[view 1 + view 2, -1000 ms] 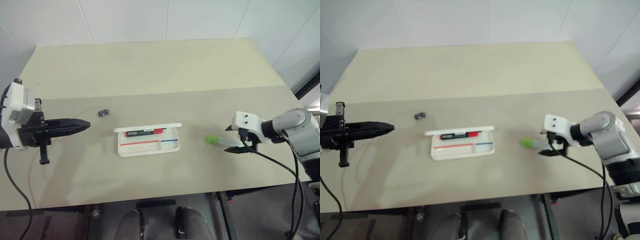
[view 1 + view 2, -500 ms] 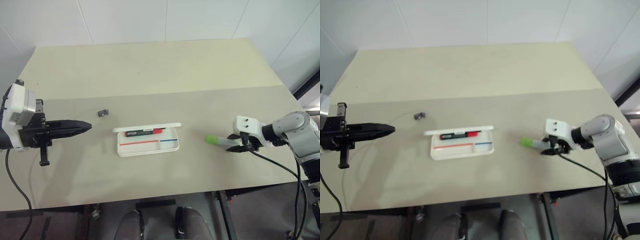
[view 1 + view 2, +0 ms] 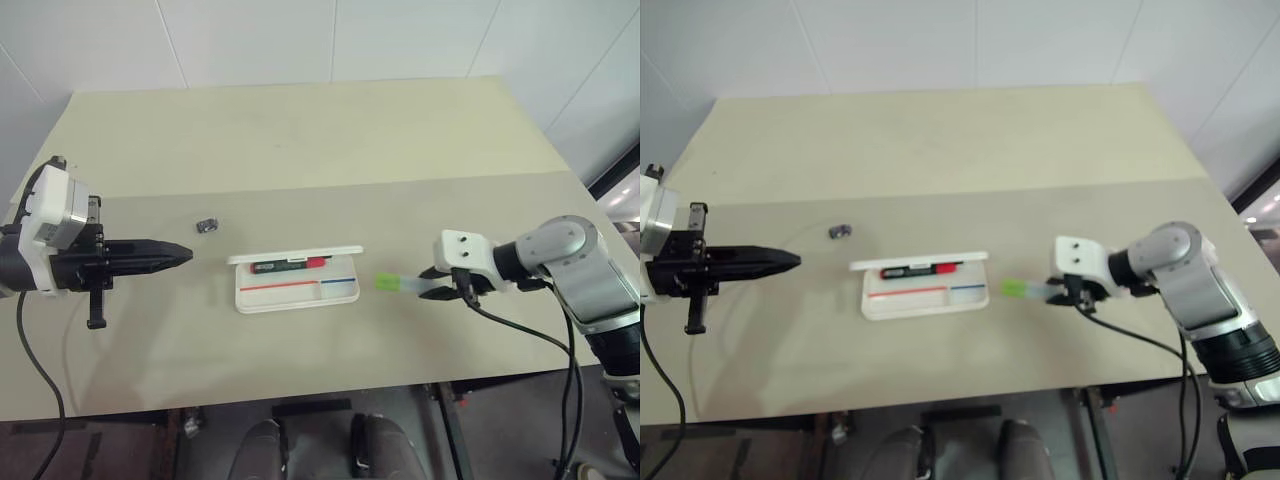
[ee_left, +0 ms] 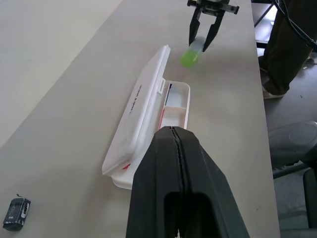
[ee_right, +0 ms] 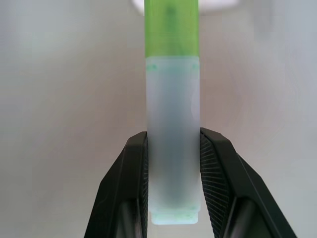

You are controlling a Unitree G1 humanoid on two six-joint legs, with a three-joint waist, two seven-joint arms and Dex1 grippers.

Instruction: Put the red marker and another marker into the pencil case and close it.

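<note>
The pencil case [image 3: 300, 294] lies open in the middle of the table, its lid [image 4: 141, 106] standing up along the far side. The red marker [image 3: 291, 265] lies inside it along the back wall. My right gripper [image 3: 441, 291] is shut on another marker [image 3: 398, 285], a light green one. It holds the marker just above the table, a short way right of the case, green cap toward the case. In the right wrist view both fingers [image 5: 134, 168] press on the marker's pale barrel [image 5: 173, 119]. My left gripper [image 3: 176, 256] is shut and empty, hovering left of the case and pointing at it.
A small dark object [image 3: 207, 225] lies on the table behind and left of the case. A seam [image 3: 330, 186] runs across the table top. The table's front edge [image 3: 300, 402] is close below the case.
My right gripper has shut on the green marker, lifted it slightly and carried it left toward the case. The left gripper has edged slightly right, toward the case.
</note>
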